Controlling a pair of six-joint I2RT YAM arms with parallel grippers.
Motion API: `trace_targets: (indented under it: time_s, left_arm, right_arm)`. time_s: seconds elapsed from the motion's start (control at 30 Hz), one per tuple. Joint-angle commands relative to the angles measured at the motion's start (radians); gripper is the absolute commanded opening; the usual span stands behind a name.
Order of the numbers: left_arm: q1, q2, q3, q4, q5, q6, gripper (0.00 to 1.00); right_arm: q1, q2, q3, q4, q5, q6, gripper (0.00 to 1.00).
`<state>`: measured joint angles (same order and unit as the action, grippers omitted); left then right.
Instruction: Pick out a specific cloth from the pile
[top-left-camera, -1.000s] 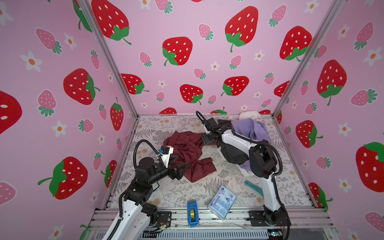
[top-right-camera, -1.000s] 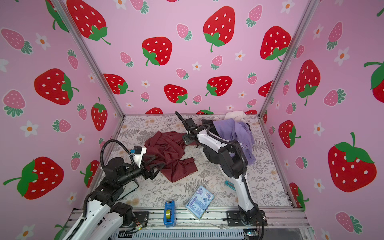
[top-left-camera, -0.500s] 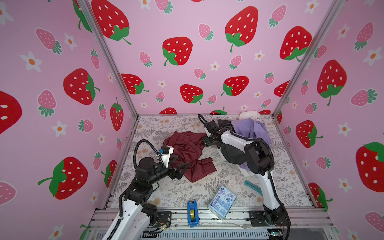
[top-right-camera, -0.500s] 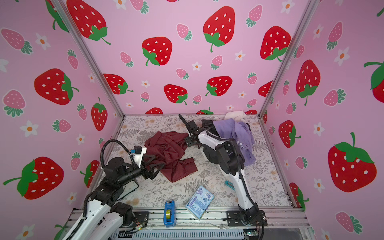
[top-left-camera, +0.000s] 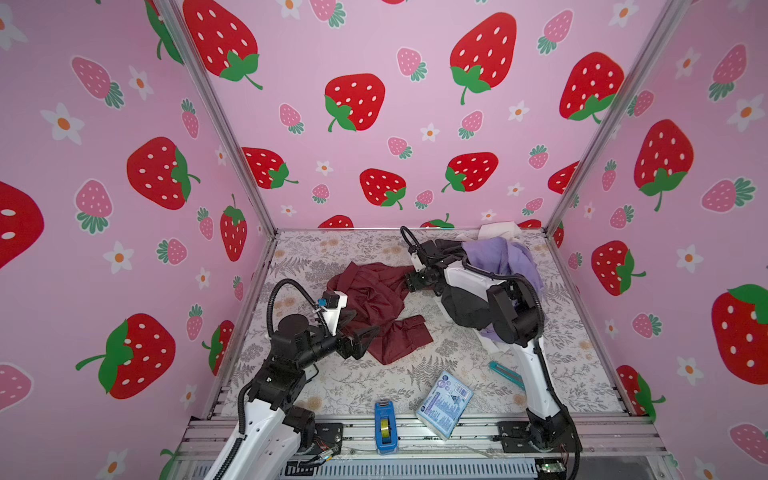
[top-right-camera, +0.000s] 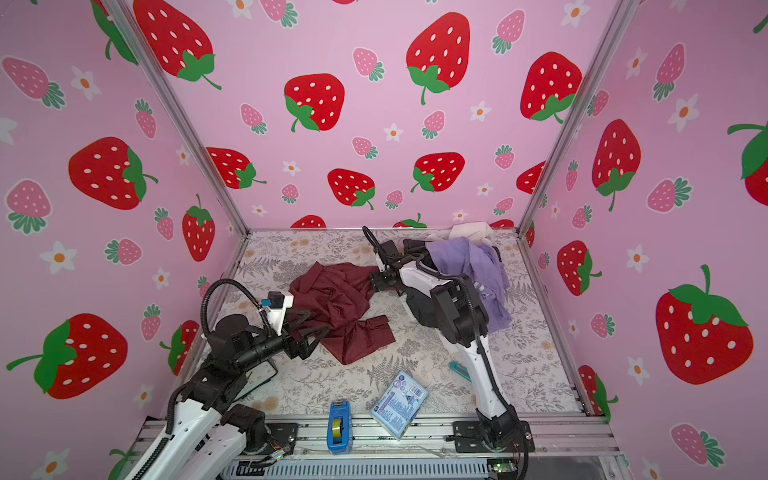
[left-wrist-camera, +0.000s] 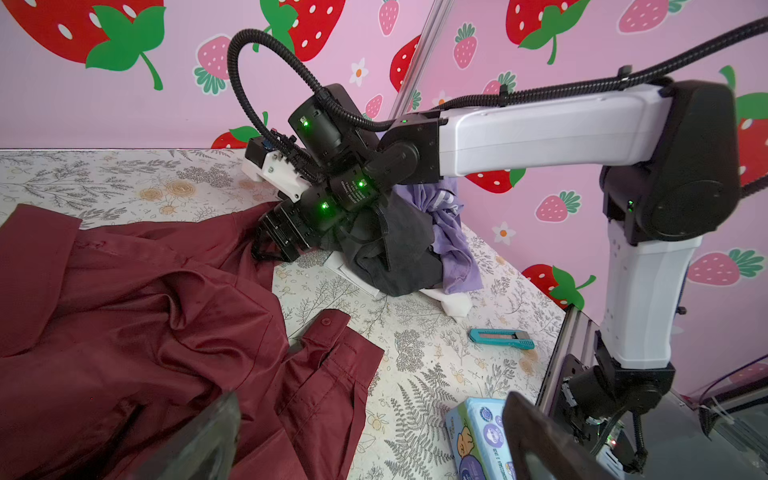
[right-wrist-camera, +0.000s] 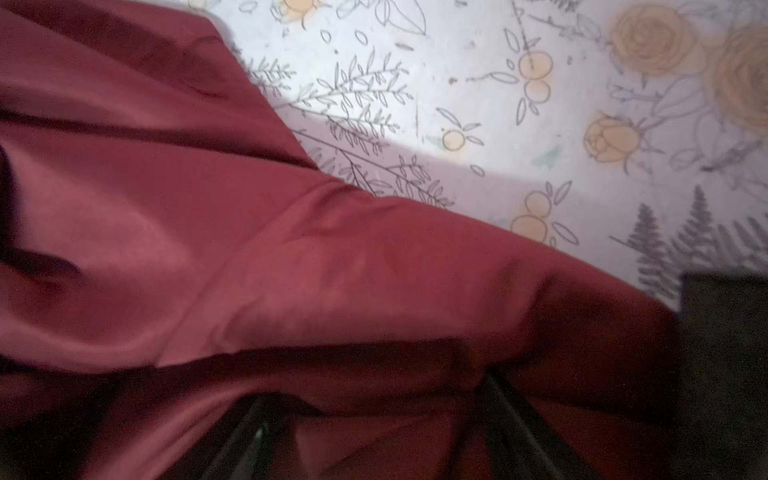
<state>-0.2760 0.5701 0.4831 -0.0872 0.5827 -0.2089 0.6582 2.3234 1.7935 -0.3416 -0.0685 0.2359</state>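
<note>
The cloth is lying crumpled on the table, left of centre in both top views. It is sitting clear of the pile, which is heaped toward the back right corner. Lavender fabric is draping over the top of the pile, a black garment is bulging out lower down, and a white piece is peeking out at the back. The right gripper is reaching down to the cloth's far right corner, between cloth and pile, and is touching the fabric there. In the right wrist view a maroon fold is lying across dark, blurred bars that are probably its fingers, so I cannot tell whether they are standing apart or pinching the cloth. The left gripper is hovering at the cloth's near left edge. Its fingers are spreading wide with nothing between them. A buttoned cuff of the cloth is pointing toward the front of the table. Near the front edge a tissue pack is lying tilted, with a blue tape dispenser just beside it on the rail. A teal cutter is resting close to the right arm's base.
</note>
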Motion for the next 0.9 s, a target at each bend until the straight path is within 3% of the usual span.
trace_targets:
  time_s: [0.0,0.2,0.37,0.87]
  left_arm:
    - [-0.006,-0.008,0.008,-0.004,-0.004,0.013,0.99]
    - [-0.006,-0.007,0.008,-0.005,-0.006,0.013,0.99]
    - [-0.006,-0.007,0.006,-0.004,-0.006,0.012,0.99]
    - [-0.008,-0.018,0.005,-0.004,-0.006,0.009,0.99]
  right_arm:
    - [-0.002,0.055,0.009,-0.033,-0.045,0.016,0.68]
    - [-0.002,0.062,-0.008,-0.024,-0.06,0.024,0.35]
    - [-0.002,0.056,-0.009,-0.025,-0.084,0.03,0.0]
    - [0.021,-0.192,-0.071,0.084,-0.119,0.028,0.0]
